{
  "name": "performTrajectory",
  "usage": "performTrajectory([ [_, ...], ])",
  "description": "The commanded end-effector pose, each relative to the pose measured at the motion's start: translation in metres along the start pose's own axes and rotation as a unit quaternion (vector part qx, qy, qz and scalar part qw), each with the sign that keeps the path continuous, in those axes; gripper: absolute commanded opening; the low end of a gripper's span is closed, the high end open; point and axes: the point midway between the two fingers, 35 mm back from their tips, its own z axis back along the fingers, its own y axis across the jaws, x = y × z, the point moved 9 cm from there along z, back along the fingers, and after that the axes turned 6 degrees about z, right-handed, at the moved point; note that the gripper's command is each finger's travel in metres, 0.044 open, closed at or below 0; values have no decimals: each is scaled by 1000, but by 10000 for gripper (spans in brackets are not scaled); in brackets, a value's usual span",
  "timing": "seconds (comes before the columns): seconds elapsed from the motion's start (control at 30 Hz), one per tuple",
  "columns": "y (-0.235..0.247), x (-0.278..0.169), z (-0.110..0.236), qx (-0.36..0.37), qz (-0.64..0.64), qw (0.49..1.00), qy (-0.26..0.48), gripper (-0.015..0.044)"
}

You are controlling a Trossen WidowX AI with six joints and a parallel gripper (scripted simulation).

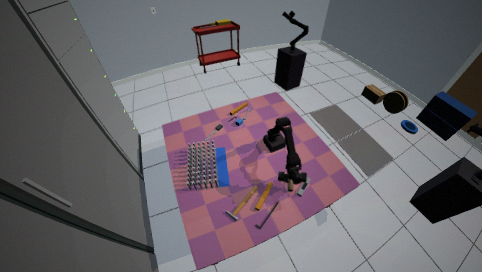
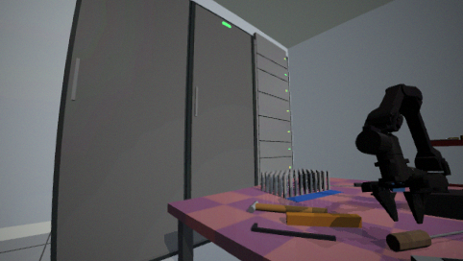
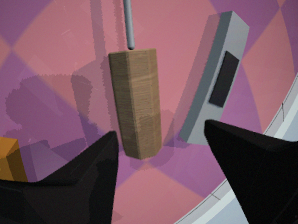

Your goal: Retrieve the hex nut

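The tool with a wooden handle (image 1: 290,185) (image 2: 408,241) (image 3: 136,100) and a thin metal shaft lies on the table. My gripper (image 1: 293,180) (image 2: 408,221) (image 3: 162,132) is open and partly narrowed, above the handle; in the wrist view the fingertips stand on either side of its near end, holding nothing. The standing metal spacers (image 2: 298,182) form a dense field, also seen upright in the top view. The blue taped strip (image 1: 223,167) (image 2: 314,196) lies along their front. A dark bar with a bent end (image 1: 268,216) (image 2: 293,233) lies near the table edge. The nut cannot be made out.
A grey bar with a dark patch (image 1: 303,188) (image 3: 223,77) lies beside the handle. An orange block (image 1: 264,196) (image 2: 324,220) (image 3: 9,154) and a hammer (image 1: 245,201) (image 2: 288,208) lie nearer the spacers. A blue block (image 1: 239,122) and another orange piece (image 1: 239,109) lie at the far side.
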Motion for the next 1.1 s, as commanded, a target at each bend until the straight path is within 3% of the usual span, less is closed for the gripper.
performTrajectory([
  [0.0, 3, 2, -10, 0, 0, 1000, -7, 280],
  [0.87, 14, 6, -48, 0, 0, 1000, -7, 280],
  [0.97, 14, 6, -48, 0, 0, 1000, -7, 201],
  [1.07, 14, 6, -48, 0, 0, 1000, -7, 181],
])
